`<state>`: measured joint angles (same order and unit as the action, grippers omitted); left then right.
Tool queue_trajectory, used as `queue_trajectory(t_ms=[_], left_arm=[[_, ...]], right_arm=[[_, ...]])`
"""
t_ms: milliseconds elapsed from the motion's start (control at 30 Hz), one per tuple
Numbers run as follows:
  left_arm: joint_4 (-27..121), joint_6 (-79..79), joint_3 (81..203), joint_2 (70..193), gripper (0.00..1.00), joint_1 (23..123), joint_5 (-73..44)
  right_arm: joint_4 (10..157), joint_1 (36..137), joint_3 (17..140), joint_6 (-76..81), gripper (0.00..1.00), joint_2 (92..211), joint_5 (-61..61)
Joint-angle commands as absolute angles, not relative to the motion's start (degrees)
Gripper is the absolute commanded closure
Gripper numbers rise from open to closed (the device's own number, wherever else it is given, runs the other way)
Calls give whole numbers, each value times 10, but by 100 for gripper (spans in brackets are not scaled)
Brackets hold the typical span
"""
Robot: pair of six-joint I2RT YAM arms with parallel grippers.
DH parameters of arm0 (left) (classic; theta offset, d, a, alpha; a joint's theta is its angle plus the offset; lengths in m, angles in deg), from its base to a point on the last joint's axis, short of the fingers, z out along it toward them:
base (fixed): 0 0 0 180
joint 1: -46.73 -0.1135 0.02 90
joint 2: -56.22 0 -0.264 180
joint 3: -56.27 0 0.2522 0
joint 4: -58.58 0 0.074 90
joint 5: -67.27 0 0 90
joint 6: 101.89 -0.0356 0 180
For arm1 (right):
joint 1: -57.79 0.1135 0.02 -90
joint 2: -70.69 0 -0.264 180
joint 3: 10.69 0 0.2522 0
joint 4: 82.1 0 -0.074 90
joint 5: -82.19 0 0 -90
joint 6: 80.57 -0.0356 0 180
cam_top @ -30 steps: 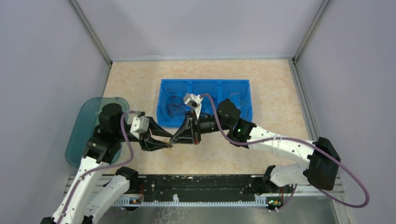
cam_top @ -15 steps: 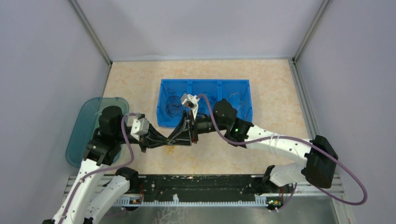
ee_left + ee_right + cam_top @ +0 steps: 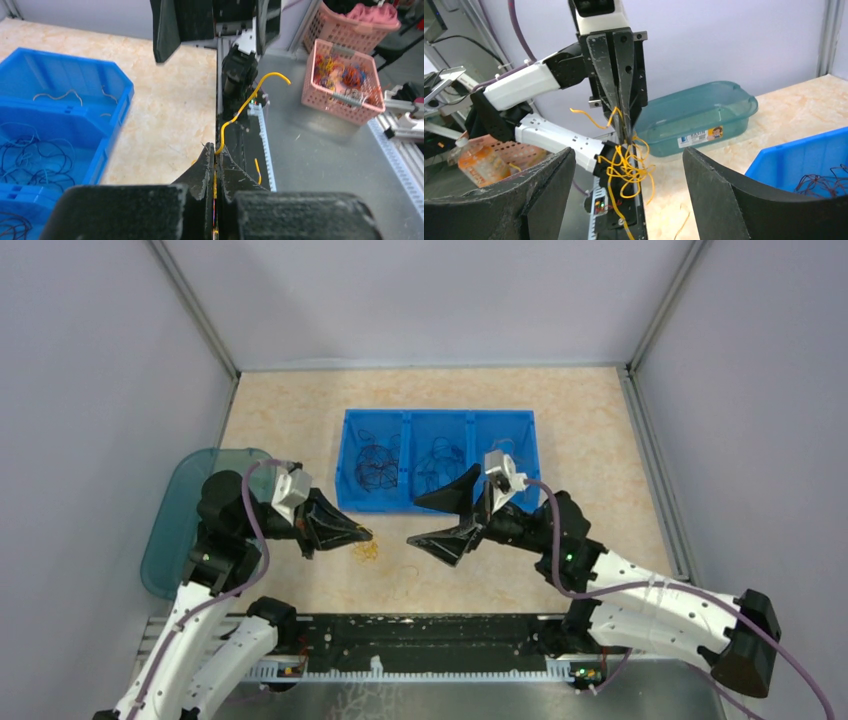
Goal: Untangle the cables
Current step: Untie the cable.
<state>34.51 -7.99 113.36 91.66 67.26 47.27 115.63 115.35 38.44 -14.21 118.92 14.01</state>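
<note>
Right tool released, gaping; left tool pinches cables.

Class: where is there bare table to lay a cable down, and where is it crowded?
Bare: the strip between the blue bin and back wall, and right of the bin. Crowded: before the bin, around the left gripper, right gripper and yellow cables.

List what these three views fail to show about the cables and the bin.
- Top view: the yellow cables at the left gripper are too small to count.
- Left wrist view: the gripper hides the bundle below it.
- Right wrist view: the blue bin is cut off by the frame edge.
</note>
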Motion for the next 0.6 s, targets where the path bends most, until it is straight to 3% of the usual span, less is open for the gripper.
queue_trajectory(t_ms=[0, 400, 467, 567], left_arm=[[473, 67, 1136, 924, 99, 675, 452], [496, 113, 1160, 934, 99, 674, 422], [499, 117, 1164, 935, 99, 675, 421], [503, 123, 1174, 938, 99, 675, 417]], right_arm=[[1266, 1154, 377, -148, 21, 1229, 127], [1443, 1209, 475, -186, 21, 1429, 188], [1464, 1216, 481, -202, 24, 1459, 192], [1504, 1220, 478, -231, 40, 1491, 192]])
